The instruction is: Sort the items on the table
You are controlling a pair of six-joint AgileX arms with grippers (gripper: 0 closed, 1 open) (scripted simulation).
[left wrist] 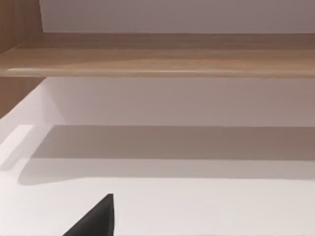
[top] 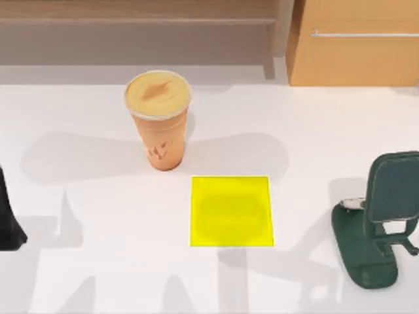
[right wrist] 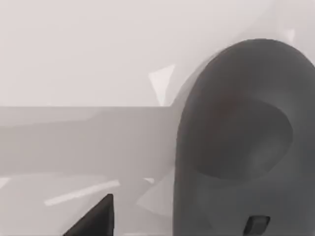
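Note:
The tall orange lidded cup [top: 158, 120] stands upright on the white table [top: 85, 268], left of centre and towards the back. At the right edge a slate-grey flat panel [top: 394, 185], the phone by its look, leans on the dark green stand [top: 363, 255]. A dark grey rounded body [right wrist: 241, 147], seemingly the phone on its stand, looms very close in the right wrist view, beside one black fingertip [right wrist: 96, 219] of my right gripper. Whether it is held I cannot tell. My left arm [top: 8, 219] rests at the left edge, and one of its fingertips [left wrist: 96, 219] shows over bare table.
A flat yellow square [top: 231, 210] lies at the table's centre, just right of and nearer than the cup. A wooden shelf [left wrist: 157, 54] runs along the back, and a wooden cabinet with a metal handle [top: 357, 42] stands at the back right.

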